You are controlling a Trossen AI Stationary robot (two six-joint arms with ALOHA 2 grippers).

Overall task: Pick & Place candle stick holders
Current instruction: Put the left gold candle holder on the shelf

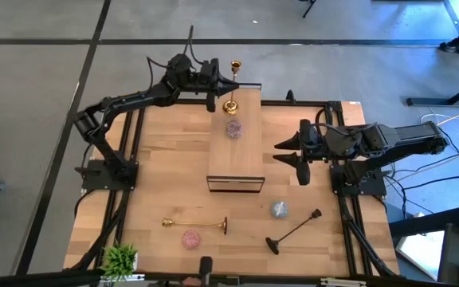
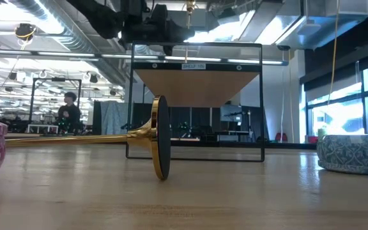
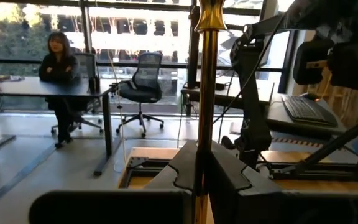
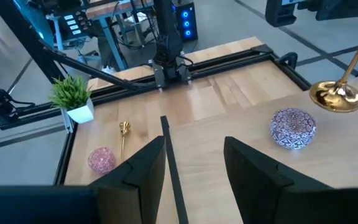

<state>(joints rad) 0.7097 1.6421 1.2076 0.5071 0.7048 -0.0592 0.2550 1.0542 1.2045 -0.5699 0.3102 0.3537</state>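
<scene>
I see my left gripper [image 1: 223,84] clamped on the upright gold candle holder [image 1: 231,102], whose base rests on the shelf's [image 1: 245,135] far end. My right gripper [image 1: 288,151] waits right, half open, empty.

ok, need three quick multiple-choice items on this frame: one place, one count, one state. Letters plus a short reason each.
1. Where is the upright gold candle stick holder?
A. on the raised shelf's far end
B. beside the potted plant
C. under the right gripper

2. How many small round cups show in the high view?
A. one
B. three
C. five

3. The left gripper is:
A. open, empty
B. shut on the gold stem
C. out of view

Answers: 1 A, its base sits on the raised shelf. 2 B, purple cup, blue cup, pink cup. 3 B, fingers clamp the stem.
</scene>
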